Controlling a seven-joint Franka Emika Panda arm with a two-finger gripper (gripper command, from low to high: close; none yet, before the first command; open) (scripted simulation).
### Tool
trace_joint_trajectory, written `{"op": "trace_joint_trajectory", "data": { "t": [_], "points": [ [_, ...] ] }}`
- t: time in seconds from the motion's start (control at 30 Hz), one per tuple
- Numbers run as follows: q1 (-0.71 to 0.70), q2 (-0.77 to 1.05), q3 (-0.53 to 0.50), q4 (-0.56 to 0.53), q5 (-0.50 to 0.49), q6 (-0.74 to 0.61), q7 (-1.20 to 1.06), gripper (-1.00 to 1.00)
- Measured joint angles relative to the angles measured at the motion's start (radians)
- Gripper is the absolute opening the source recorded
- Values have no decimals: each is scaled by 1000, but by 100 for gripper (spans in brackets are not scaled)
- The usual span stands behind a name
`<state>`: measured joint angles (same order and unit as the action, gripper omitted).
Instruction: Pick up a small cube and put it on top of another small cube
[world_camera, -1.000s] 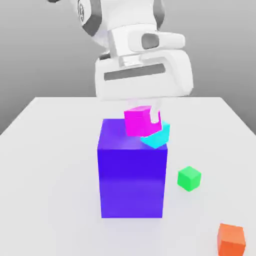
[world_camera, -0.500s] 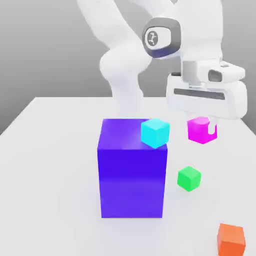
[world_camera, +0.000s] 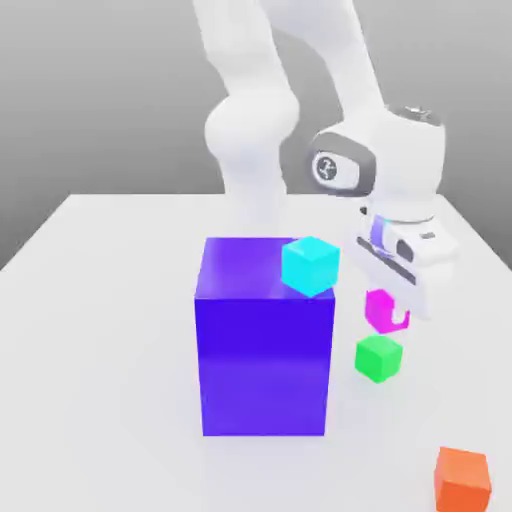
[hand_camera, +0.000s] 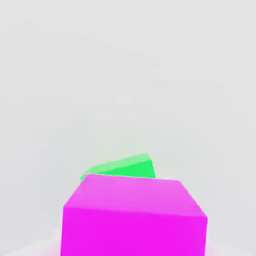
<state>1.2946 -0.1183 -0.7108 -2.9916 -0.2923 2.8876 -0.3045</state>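
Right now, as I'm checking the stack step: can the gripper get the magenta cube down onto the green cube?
Probably yes. The gripper holds the magenta cube just above the green cube, and nothing stands between them; the big blue-purple block stands beside them.

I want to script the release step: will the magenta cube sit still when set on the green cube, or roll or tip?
Probably sits still: the magenta cube has flat faces, so rolling seems unlikely. The green cube looks about equal in size, so an off-centre drop might tip it. It appears rigid in the gripper.
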Motion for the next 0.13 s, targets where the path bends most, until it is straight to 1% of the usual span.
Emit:
{"op": "trace_joint_trajectory", "data": {
  "t": [0.03,0.07,0.13],
  "points": [
    [28,43,-3,-1,86,40,-58,-100],
    [28,43,-3,-1,86,39,-58,100],
    [28,43,-3,-1,86,39,-58,100]
  ]
}}
